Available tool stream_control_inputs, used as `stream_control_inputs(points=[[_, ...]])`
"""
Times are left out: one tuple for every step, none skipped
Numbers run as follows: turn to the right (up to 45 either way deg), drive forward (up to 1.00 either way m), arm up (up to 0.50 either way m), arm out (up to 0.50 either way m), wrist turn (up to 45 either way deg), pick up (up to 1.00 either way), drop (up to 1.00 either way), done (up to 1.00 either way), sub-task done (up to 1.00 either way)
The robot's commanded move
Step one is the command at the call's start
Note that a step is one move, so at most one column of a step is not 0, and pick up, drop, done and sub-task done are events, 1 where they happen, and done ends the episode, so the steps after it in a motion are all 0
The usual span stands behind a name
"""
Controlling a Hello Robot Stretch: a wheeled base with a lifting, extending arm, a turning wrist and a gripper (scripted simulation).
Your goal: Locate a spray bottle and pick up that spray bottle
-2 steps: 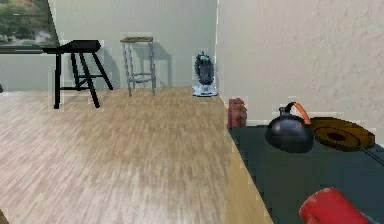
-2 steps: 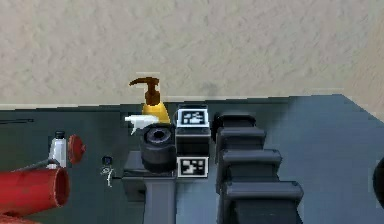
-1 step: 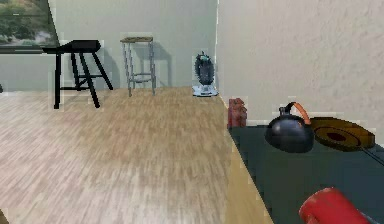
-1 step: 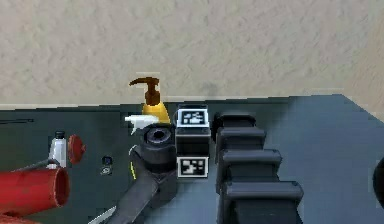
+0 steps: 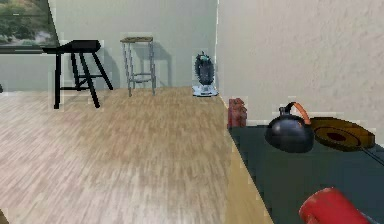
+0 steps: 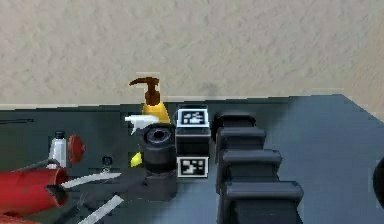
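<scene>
On the dark countertop (image 6: pixel 300 115) in the arm side view lies a white trigger head (image 6: pixel 139 122), perhaps a spray bottle's. Just behind it stands a yellow bottle with a brown pump top (image 6: pixel 151 98). The arm's dark bar (image 6: pixel 250 175) rises from the bottom edge to two white marker squares (image 6: pixel 191 140). Left of them sits the gripper's dark body (image 6: pixel 157 150), close below the white trigger head. Its thin fingers (image 6: pixel 95 180) run left, and the gripper (image 6: pixel 74 202) ends by a red thing (image 6: pixel 28 188) lying on the counter. I cannot tell whether it holds anything.
A small white shaker (image 6: pixel 60 150) stands left of the gripper. In the forward view the counter (image 5: pixel 270 180) carries a black kettle (image 5: pixel 288 131), a brown round dish (image 5: pixel 340 132), a reddish jar (image 5: pixel 237 112) and a red thing (image 5: pixel 330 208). Two stools (image 5: pixel 78 70) (image 5: pixel 139 62) stand across open wood floor (image 5: pixel 110 150).
</scene>
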Motion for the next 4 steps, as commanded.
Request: stream_control_inputs(points=[[0.0,0.0,0.0,0.0,45.0,0.0,0.0,0.0,0.0],[0.0,0.0,0.0,0.0,27.0,0.0,0.0,0.0,0.0],[0.0,0.0,0.0,0.0,0.0,1.0,0.0,0.0,0.0],[0.0,0.0,0.0,0.0,0.0,0.0,0.0,1.0,0.0]])
